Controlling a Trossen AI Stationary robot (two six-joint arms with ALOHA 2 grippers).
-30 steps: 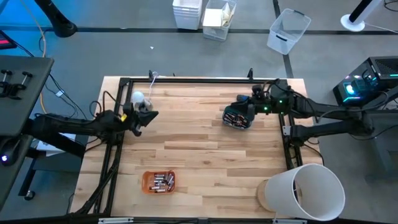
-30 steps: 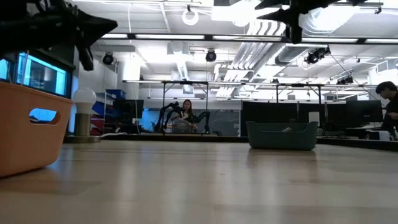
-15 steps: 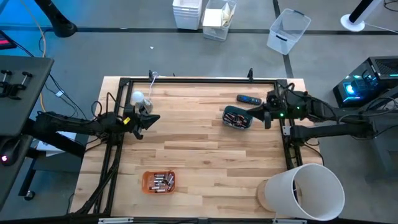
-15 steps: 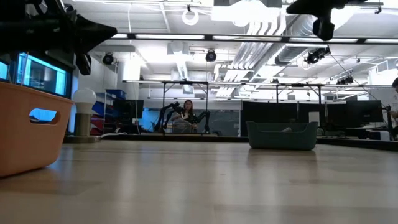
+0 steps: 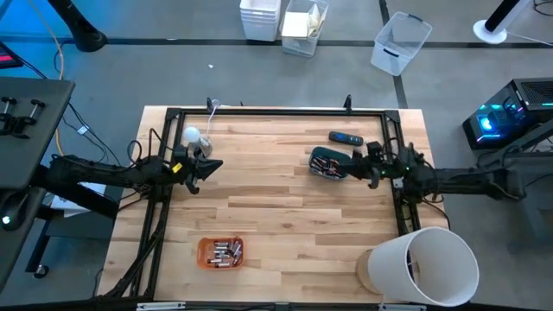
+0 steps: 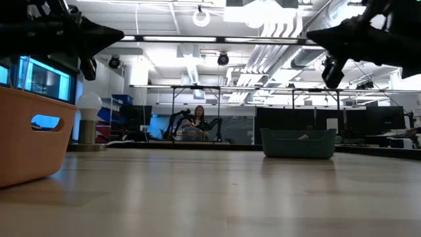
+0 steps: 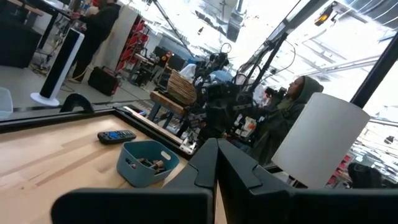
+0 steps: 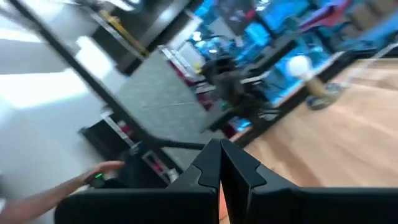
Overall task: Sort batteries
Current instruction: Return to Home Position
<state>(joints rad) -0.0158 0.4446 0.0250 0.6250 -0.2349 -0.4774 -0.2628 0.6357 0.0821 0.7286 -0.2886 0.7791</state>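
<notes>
Several batteries (image 5: 223, 252) lie in an orange bin (image 5: 204, 252) near the table's front edge. More batteries (image 5: 327, 168) fill a teal bin (image 5: 316, 156) at the far right, also seen in the left wrist view as the teal bin (image 7: 134, 175). My right gripper (image 5: 356, 166) is shut and empty, held level just right of the teal bin and above the table. My left gripper (image 5: 207, 164) is shut and empty at the table's left edge, pointing across the table.
A dark remote-like bar (image 5: 346, 138) lies beyond the teal bin. A white bulb-shaped lamp (image 5: 192, 136) stands at the far left, next to my left gripper. A large white-shaded lamp stands at the table's near right corner. A black frame (image 5: 276, 111) edges the table.
My right gripper has drawn back from above the teal bin toward the table's right edge and has sunk lower, tipping up slightly to about level. The bins and batteries have kept their places.
</notes>
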